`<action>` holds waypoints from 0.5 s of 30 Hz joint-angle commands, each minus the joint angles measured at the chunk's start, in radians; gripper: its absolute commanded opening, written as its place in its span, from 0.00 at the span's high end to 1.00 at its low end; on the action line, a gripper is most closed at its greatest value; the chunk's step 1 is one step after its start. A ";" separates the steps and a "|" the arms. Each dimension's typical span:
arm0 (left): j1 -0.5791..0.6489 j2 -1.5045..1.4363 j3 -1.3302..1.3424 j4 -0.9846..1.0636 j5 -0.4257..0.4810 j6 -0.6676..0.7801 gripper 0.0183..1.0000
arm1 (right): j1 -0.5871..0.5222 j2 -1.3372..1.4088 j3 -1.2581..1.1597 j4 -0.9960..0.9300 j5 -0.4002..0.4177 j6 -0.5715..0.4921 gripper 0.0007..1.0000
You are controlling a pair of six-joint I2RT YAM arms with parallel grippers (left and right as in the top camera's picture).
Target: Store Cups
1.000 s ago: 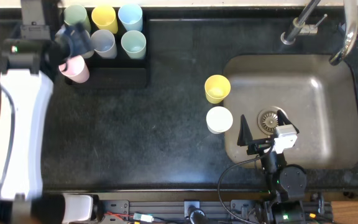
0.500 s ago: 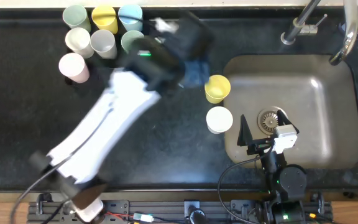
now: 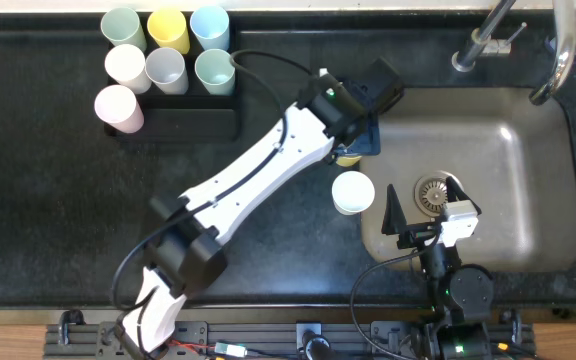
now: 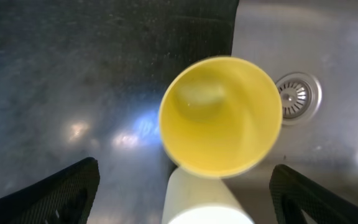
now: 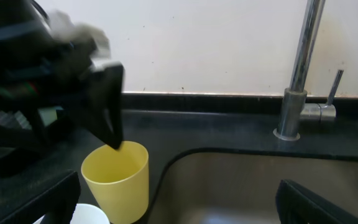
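You are working beside the sink at the frame's right, and the left arm is lying diagonally from lower left toward the sink's rim. The black rack at upper left is holding stored cups. Your left gripper is hanging spread above the yellow cup at centre, likely so it can straddle it. The white cup is standing just below. The right gripper is resting spread at the bottom, clear of both.

The left claw stands open above the yellow cup, with a gap at each side of the rim. The white cup stands just beside the yellow cup, and the sink edge runs close by both. Open worktop separates them from the cup rack.
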 commanded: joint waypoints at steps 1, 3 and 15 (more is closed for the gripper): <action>-0.001 0.052 0.026 0.019 -0.013 0.021 0.11 | 0.005 -0.010 -0.013 0.005 0.001 0.001 0.00; 0.000 0.072 0.026 0.024 -0.021 0.020 0.13 | 0.005 -0.010 -0.013 0.005 0.001 0.000 0.00; 0.012 0.137 0.026 0.047 -0.028 0.020 0.75 | 0.005 -0.010 -0.013 0.005 0.001 0.000 0.00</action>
